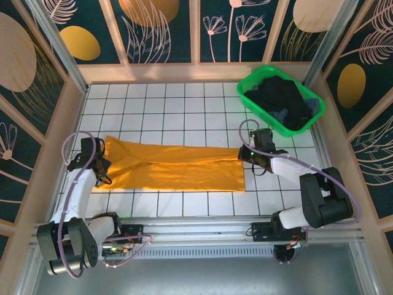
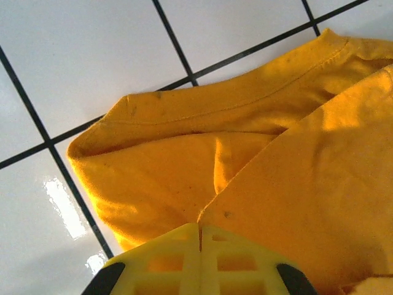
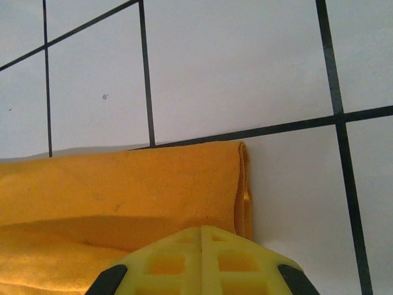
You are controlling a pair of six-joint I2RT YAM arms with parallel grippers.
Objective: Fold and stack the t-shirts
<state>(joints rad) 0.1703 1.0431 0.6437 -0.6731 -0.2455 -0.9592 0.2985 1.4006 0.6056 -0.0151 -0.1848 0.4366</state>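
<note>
Mid-fold: a mustard t-shirt (image 1: 175, 167), laid lengthwise on the tiled surface (image 1: 184, 98), is clamped at its ends by the left end effector (image 1: 104, 179) and the right end effector (image 1: 244, 158); an end-to-end fold is judged next.

Twin white-and-black arms with yellow fingers
Left arm (image 1: 70, 200), lower left, and right arm (image 1: 287, 166), lower right, show white links, black joints and looping lilac cables (image 1: 77, 134); ribbed yellow fingers (image 2: 166, 265) have black corners.
</note>
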